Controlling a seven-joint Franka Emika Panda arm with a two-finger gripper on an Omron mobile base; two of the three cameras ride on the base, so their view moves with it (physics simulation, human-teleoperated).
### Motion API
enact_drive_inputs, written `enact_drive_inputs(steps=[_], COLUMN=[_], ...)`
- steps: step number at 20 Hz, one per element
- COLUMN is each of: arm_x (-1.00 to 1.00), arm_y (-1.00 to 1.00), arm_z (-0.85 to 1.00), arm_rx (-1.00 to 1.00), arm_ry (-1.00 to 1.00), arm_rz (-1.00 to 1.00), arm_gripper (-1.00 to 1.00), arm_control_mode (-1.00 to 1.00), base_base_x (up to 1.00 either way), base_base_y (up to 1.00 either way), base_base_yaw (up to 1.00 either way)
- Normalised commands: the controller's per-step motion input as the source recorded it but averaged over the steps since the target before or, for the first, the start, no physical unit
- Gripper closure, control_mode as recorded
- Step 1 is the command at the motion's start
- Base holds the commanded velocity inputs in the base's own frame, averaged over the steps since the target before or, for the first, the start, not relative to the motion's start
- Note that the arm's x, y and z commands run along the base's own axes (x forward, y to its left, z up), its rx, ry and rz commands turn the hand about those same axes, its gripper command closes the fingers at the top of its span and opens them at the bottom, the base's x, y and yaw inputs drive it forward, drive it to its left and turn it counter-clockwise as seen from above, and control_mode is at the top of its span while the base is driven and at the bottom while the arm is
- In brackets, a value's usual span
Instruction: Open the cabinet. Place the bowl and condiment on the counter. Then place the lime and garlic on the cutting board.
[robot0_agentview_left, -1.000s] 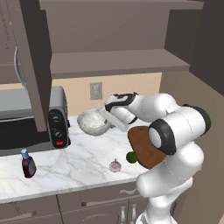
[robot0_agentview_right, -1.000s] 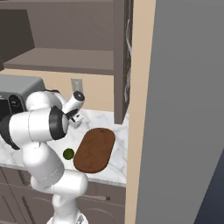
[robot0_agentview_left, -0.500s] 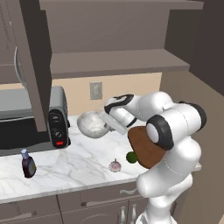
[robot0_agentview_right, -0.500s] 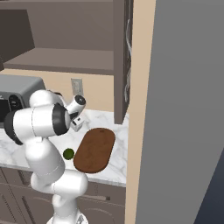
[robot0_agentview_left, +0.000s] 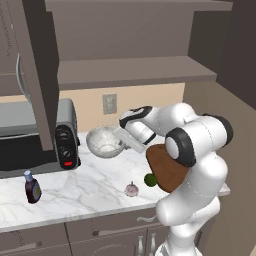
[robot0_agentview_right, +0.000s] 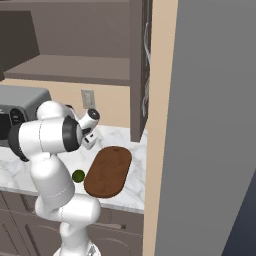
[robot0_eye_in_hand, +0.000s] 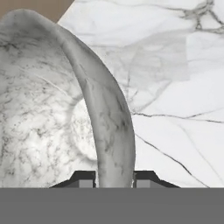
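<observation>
The speckled grey-white bowl (robot0_agentview_left: 105, 141) is tilted just over the marble counter (robot0_agentview_left: 90, 187), beside the toaster oven. My gripper (robot0_agentview_left: 121, 134) is shut on its right rim. In the hand view the bowl's rim (robot0_eye_in_hand: 114, 131) runs between the two fingertips (robot0_eye_in_hand: 83, 177) of my gripper (robot0_eye_in_hand: 113, 177). I cannot tell whether the bowl touches the counter (robot0_eye_in_hand: 183, 87). The condiment bottle (robot0_agentview_left: 32, 187) stands at the counter's front left. The garlic (robot0_agentview_left: 131, 189) and the lime (robot0_agentview_left: 150, 179) lie on the counter left of the cutting board (robot0_agentview_left: 165, 170). The cabinet (robot0_agentview_left: 130, 70) stands open with its shelf bare. The lime (robot0_agentview_right: 78, 175) and the cutting board (robot0_agentview_right: 108, 171) also show from the right.
A toaster oven (robot0_agentview_left: 30, 137) stands at the back left under the open cabinet door (robot0_agentview_left: 37, 75). A wall outlet (robot0_agentview_left: 109, 103) sits behind the bowl. A tall grey panel (robot0_agentview_right: 210, 125) closes off the counter's right end. Drawers (robot0_agentview_left: 100, 227) run below the front edge.
The hand and the bowl have shifted very slightly to the left. The bottle, garlic, lime and board have not moved.
</observation>
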Motion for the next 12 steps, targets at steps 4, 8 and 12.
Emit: enact_drive_inputs(steps=[4,8,12], arm_x=[0.00,-0.11,-0.30], arm_y=[0.01,-0.08,-0.19], arm_z=[0.00,0.00,0.00], arm_rx=[0.00,0.00,0.00], arm_ry=[-0.03,-0.03,-0.07], arm_rz=[0.02,0.01,0.00], arm_gripper=[-1.00,-1.00,-1.00], arm_control_mode=[-1.00,-1.00,-1.00], base_base_x=[0.00,0.00,0.00], base_base_y=[0.00,0.00,0.00], base_base_yaw=[0.00,0.00,0.00])
